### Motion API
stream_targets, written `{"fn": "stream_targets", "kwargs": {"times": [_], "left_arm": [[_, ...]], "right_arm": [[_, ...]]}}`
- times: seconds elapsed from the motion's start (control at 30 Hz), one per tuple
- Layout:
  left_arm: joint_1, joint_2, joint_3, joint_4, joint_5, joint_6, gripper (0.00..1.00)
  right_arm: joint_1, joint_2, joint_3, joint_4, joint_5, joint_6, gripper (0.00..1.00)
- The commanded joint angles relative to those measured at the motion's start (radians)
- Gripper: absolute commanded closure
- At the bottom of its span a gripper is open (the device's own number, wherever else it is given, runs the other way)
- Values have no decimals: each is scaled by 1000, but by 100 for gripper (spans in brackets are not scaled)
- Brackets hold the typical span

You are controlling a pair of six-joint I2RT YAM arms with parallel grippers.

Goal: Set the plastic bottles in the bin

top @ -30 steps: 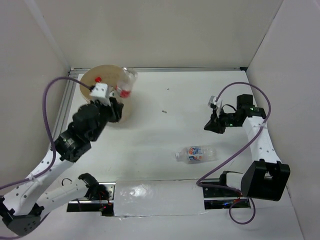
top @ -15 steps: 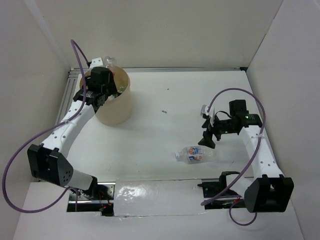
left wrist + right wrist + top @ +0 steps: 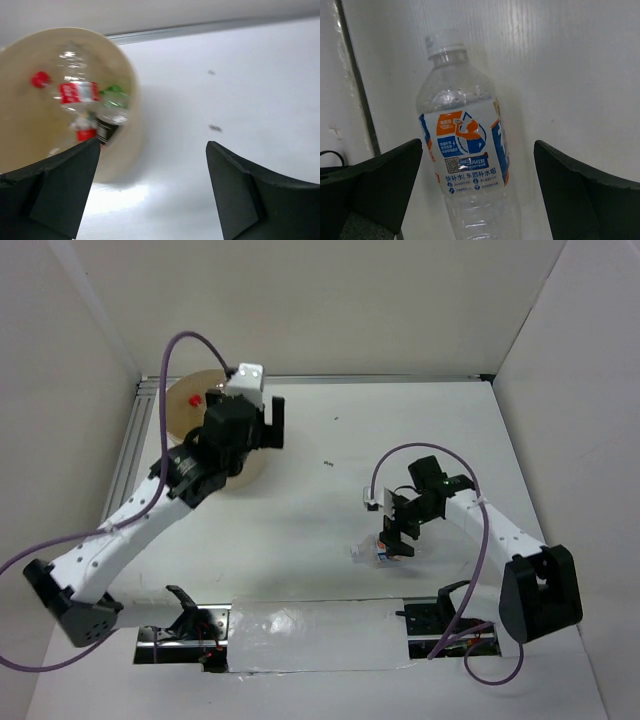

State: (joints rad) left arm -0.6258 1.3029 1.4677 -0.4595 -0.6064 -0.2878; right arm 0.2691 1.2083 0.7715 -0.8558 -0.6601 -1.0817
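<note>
Left wrist: bin (image 3: 131, 135) holds bottles (image 3: 80, 92) | left gripper (image 3: 151, 150) wide, empty | right gripper (image 3: 478, 145) wide over labelled bottle (image 3: 465, 150)

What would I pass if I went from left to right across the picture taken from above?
bin → left claw → black speck on the table → bottle

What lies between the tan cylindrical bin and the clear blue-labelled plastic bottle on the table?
White table with a small dark speck, and my left gripper above it, separate the bin and the bottle, seen in the top view.
</note>
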Motion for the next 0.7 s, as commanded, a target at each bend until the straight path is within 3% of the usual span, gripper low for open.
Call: {"fn": "stream_targets", "kwargs": {"times": [0.0, 0.13, 0.3, 0.33, 0.4, 0.5, 0.53, 0.67], "left_arm": [[-132, -154, -111, -5, 8, 61, 0], [-268, -299, -395, -56, 51, -126, 2], [-402, -444, -639, -82, 89, -492, 5], [-423, -455, -696, -82, 102, -526, 6], [-492, -455, -734, -70, 93, -598, 6], [-566, -426, -779, -61, 83, -695, 6], [-578, -409, -779, -61, 83, -729, 6], [-615, -329, -860, 30, 138, -798, 6]], "right_arm": [[45, 40, -49, 118, 126, 9, 2], [79, 75, -84, 149, 198, -9, 15], [79, 103, -30, 100, 199, -46, 63], [79, 103, 6, 83, 189, -46, 68], [68, 117, 108, 32, 148, -18, 72], [58, 201, 407, 21, 64, 52, 72], [58, 232, 578, 21, 41, 116, 72], [137, 425, 1005, 165, -64, 354, 70]]}}
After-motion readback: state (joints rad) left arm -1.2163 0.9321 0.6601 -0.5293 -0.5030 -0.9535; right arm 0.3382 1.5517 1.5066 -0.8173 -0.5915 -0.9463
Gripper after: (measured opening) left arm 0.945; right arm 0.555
